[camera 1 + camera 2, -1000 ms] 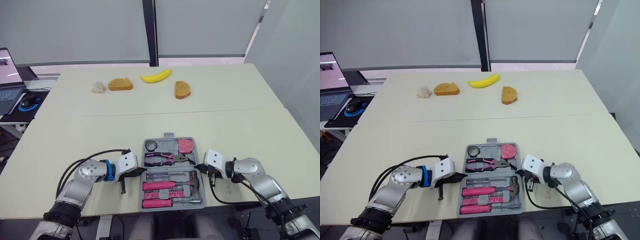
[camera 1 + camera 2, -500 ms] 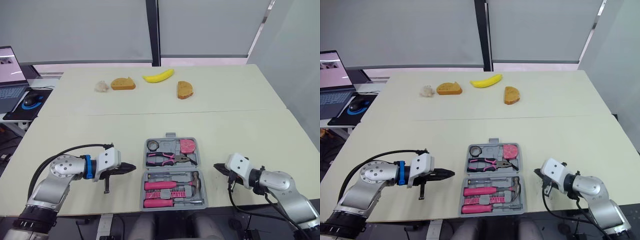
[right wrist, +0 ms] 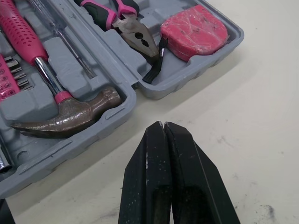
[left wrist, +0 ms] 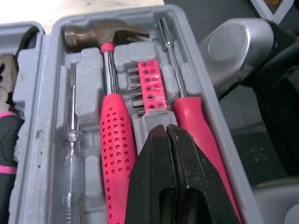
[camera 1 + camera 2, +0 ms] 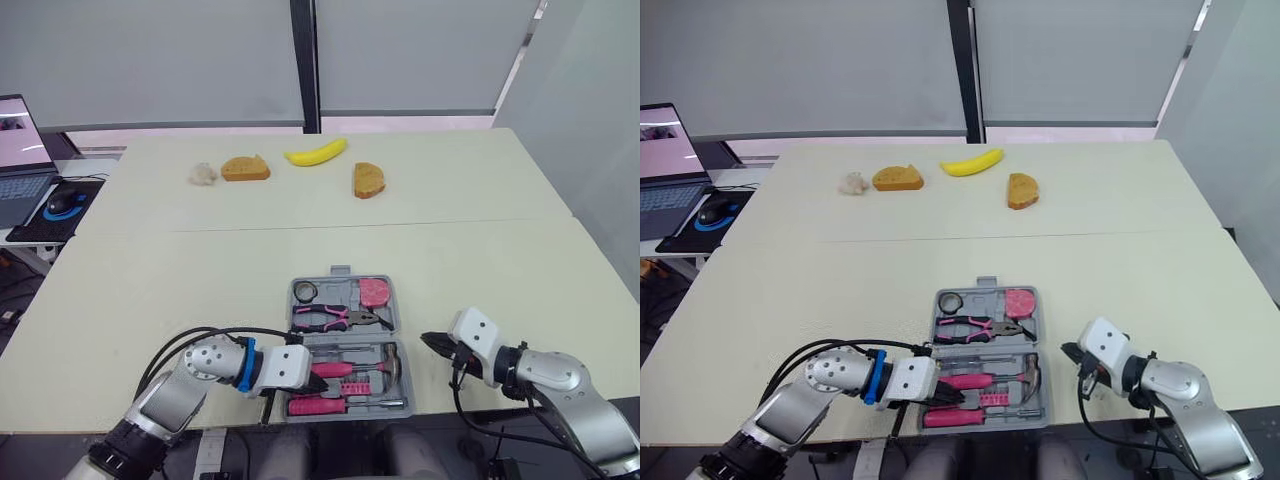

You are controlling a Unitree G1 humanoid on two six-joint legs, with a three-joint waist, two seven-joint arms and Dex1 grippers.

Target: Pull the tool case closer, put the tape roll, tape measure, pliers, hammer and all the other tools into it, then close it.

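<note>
Left eye view has the open tool case lying flat at the near edge of the surface, both halves facing up. The left hand reaches in from the case's 8 o'clock and hovers over the near half. Its fingers are pressed together on nothing, with the tips above the bit holder, between the hammer and the pink-handled screwdriver. A clear-handled screwdriver lies on the hammer's other side. The right hand hovers just above the surface at the case's 3 o'clock, just beside the rim but apart from it. Its fingers are also closed and empty, and they point at the corner where the hammer's head rests. In the far half lie the tape roll at 11 o'clock, the pliers across the middle and the tape measure at 1 o'clock. Well beyond the case, at its 12 o'clock, lie a banana and two bread slices. A laptop stands at 10 o'clock, its lit screen too small to read. Half a second ago the left hand hung over bare surface at the case's 9 o'clock; it has since swung in over the tray. The right hand and the case keep their places.
</note>
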